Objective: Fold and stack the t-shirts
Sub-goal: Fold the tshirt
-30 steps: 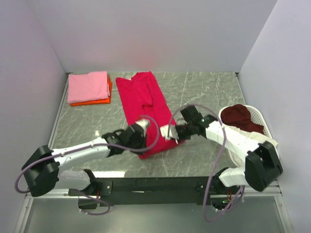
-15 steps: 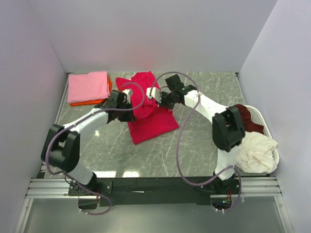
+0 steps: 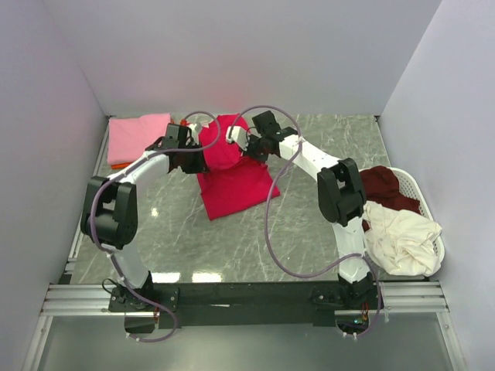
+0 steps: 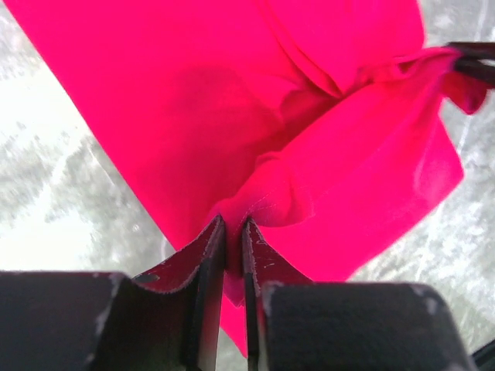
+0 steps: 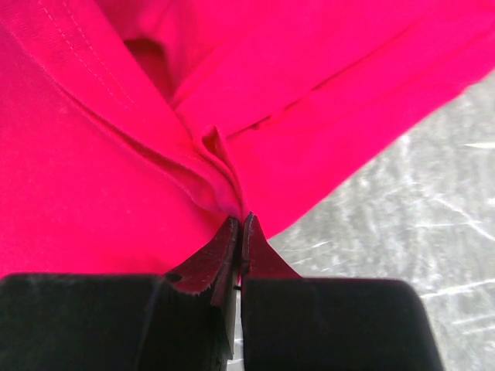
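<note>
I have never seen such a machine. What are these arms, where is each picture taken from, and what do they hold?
These are two robot arms fixed at the near edge of a table. The wide picture comes from a camera above and behind them; the two close pictures come from cameras on the wrists. The left gripper and the right gripper are each shut on a fold of the red t-shirt, whose near part lies flat on the table. At the far left, a folded pink t-shirt lies on an orange t-shirt. The white basket on the right holds a maroon t-shirt and a cream t-shirt.
</note>
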